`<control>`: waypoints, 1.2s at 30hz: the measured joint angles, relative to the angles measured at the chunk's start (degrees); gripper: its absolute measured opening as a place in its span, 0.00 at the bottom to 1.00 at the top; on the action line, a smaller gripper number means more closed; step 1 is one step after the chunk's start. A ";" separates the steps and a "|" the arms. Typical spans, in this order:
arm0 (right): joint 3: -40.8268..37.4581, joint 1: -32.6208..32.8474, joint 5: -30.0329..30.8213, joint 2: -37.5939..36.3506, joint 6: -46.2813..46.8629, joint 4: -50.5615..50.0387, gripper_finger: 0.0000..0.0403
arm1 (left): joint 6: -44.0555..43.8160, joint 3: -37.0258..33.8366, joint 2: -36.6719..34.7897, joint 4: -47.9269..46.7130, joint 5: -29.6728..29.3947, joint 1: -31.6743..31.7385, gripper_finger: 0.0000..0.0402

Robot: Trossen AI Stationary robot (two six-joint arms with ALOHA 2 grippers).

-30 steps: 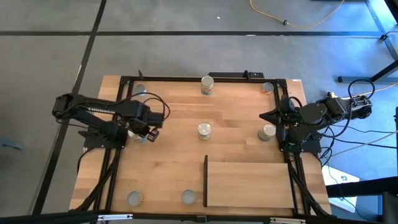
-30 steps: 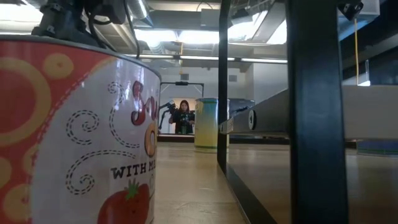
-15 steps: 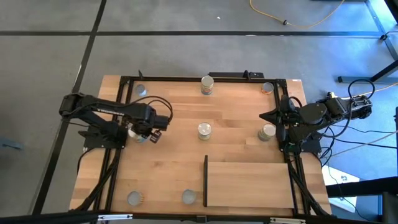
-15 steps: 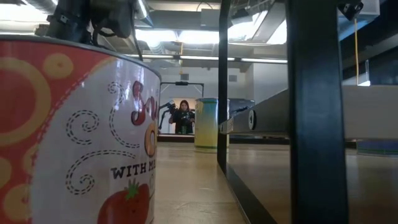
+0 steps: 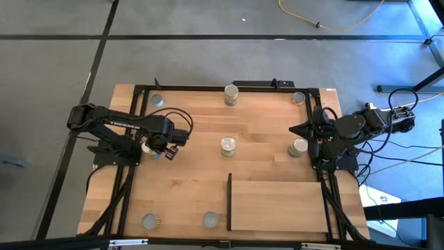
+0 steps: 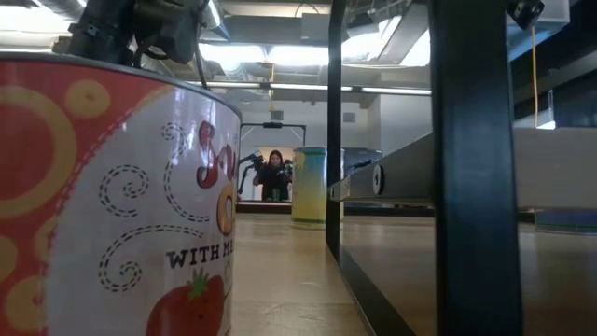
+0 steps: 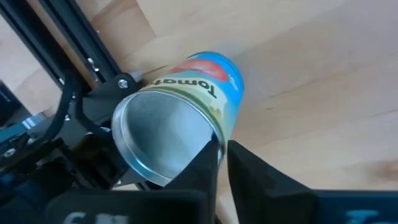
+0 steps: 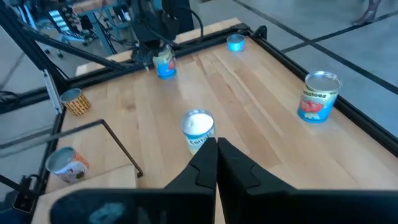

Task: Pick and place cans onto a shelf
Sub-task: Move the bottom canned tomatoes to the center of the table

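Blue-labelled tomato can (image 7: pixel 186 112) with a grey metal top is sitting gripped in my left hand (image 5: pixel 161 147) at the tabletop's (image 5: pixel 263 139) left edge, while my right hand (image 5: pixel 305 130) is waiting closed.

the cans stand scattered on the tabletop in the high view: one at top centre (image 5: pixel 231 94), a pale-topped one in the middle (image 5: pixel 228 146), one at centre right (image 5: pixel 298 147), small ones in the upper left (image 5: pixel 157 101) and upper right (image 5: pixel 299 98) corners, two along the bottom left (image 5: pixel 149 221) (image 5: pixel 210 220). a blue-labelled tomato can (image 7: pixel 186 112) sits at centre left, grey top showing. the shelf (image 5: pixel 277 205) lies flat at lower right, its black edge upright on the left.
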 joint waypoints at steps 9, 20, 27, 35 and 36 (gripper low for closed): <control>0.00 0.00 -0.03 0.01 -0.17 1.42 0.01 | 3.36 0.00 -0.30 -0.03 0.73 0.02 0.00; 0.00 0.00 -0.03 0.01 -0.24 1.36 0.01 | 14.81 7.38 -1.55 -1.81 1.02 0.01 0.00; 0.00 0.00 -0.03 0.01 -0.35 1.34 0.01 | 24.03 18.85 -1.51 -7.35 -0.90 1.38 0.00; 0.00 0.00 -0.03 0.01 -0.26 1.31 0.01 | 35.11 35.14 -1.51 -9.55 -10.07 1.96 0.00; 0.00 0.00 -0.03 0.01 -0.20 1.29 0.01 | 36.75 37.01 -1.38 -9.57 -10.98 1.97 0.00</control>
